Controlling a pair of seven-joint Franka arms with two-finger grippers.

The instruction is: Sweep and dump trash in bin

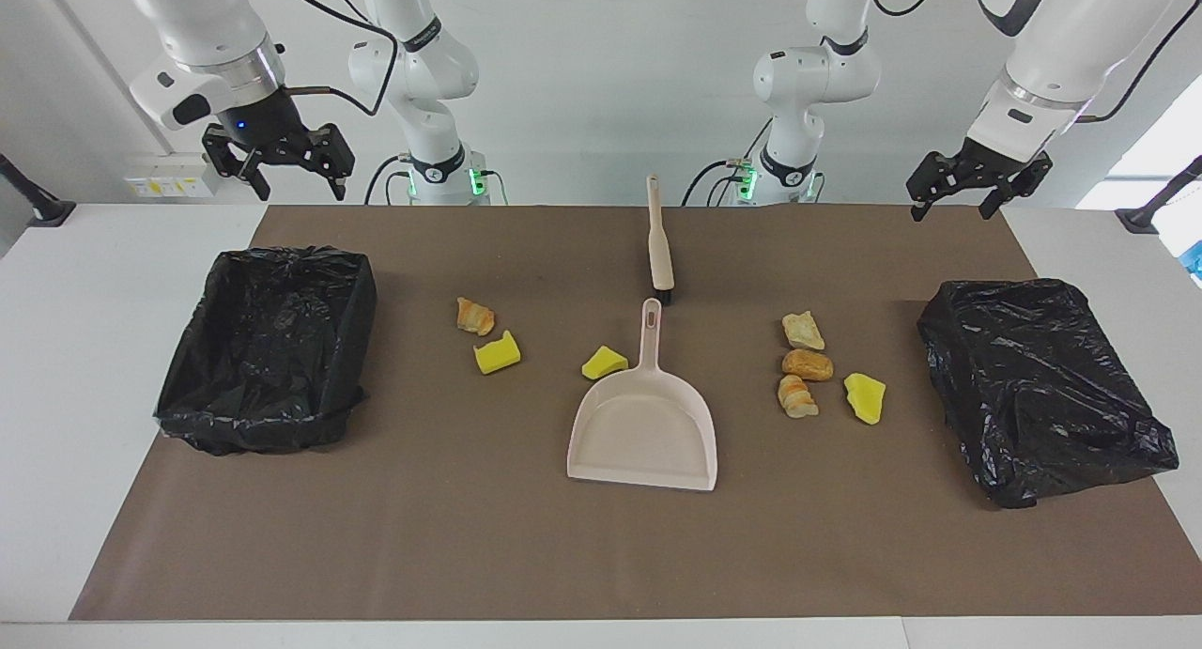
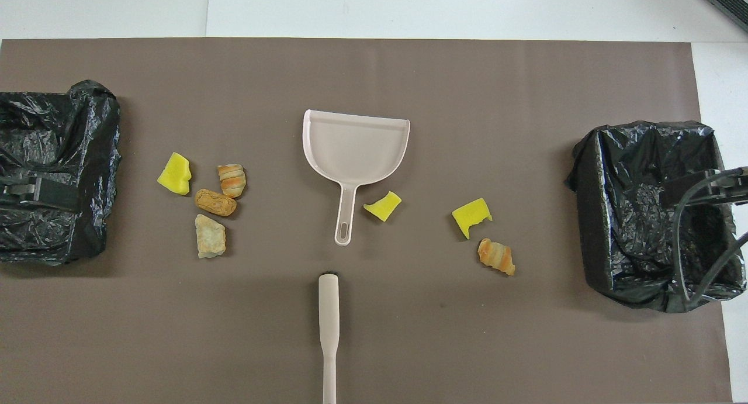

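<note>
Several pieces of trash lie on the brown mat. A tan bread lump (image 1: pixel 475 316) and a yellow sponge chunk (image 1: pixel 497 352) lie toward the right arm's end. Another yellow chunk (image 1: pixel 604 363) lies beside the handle of the beige dustpan (image 1: pixel 644 424). Toward the left arm's end lie three bread lumps (image 1: pixel 808 364) and a yellow chunk (image 1: pixel 865 397). The brush (image 1: pixel 660 245) lies nearer the robots than the dustpan, in line with its handle. A black-bagged bin (image 1: pixel 268 348) stands at each end of the mat. My right gripper (image 1: pixel 299 191) and left gripper (image 1: pixel 950 212) hang open and hold nothing, each high over its own end.
The second black-bagged bin (image 1: pixel 1042 386) stands at the left arm's end. The brown mat (image 1: pixel 601 555) is bare along the edge farthest from the robots. White tabletop (image 1: pixel 84 348) shows around the mat.
</note>
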